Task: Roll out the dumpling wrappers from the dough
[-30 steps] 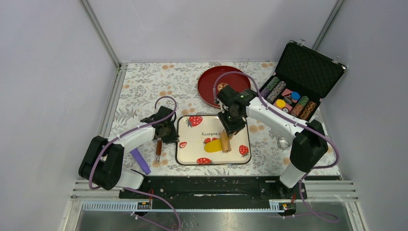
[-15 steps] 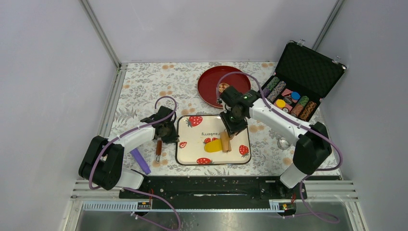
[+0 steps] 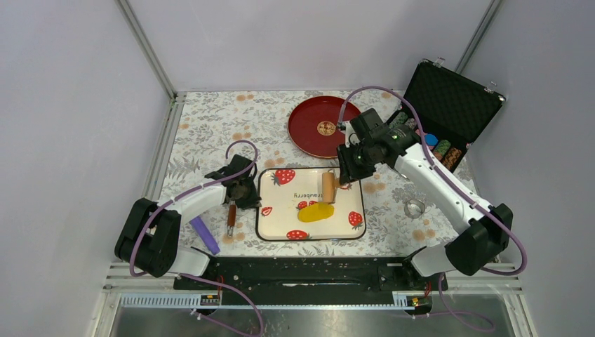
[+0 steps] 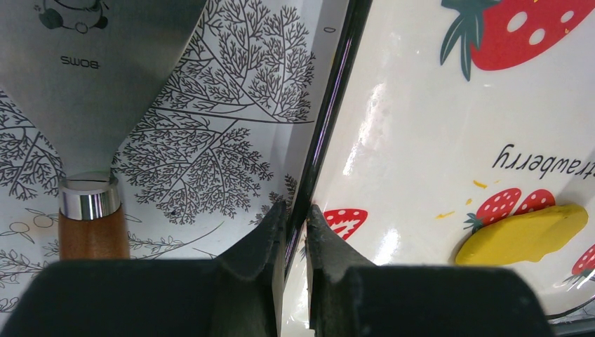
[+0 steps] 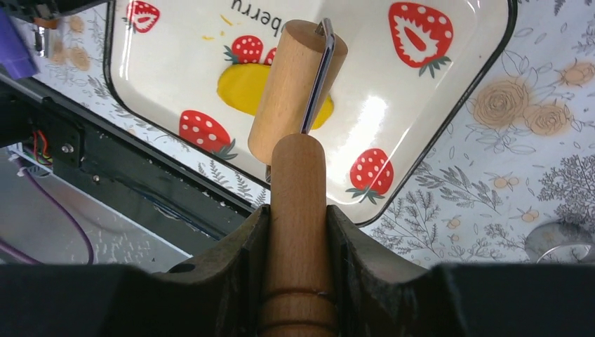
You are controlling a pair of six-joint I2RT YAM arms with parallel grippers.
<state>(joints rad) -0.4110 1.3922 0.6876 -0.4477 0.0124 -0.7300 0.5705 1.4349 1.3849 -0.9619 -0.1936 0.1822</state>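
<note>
- The dough [image 3: 316, 212], a flattened yellow oval, lies in the near half of the strawberry tray [image 3: 281, 188], with its long axis running left to right.
- The wooden roller [image 3: 327, 187] is lifted above its far right edge, barrel pointing near to far.
- The right gripper [image 5: 298, 217] clamps the roller's handle, its arm reaching in from the right.
- The left gripper [image 4: 295, 214] pinches the tray's left rim, its arm bent.

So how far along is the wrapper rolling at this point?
Done: the bright yellow dough lies flattened into an oval patch on the cream strawberry-print tray. In hand: the right gripper clamps the handle of the wooden roller, its barrel lifted above the patch; the left gripper pinches the tray's rim. Left: no small round wrappers show yet, so shaping them remains.
</note>
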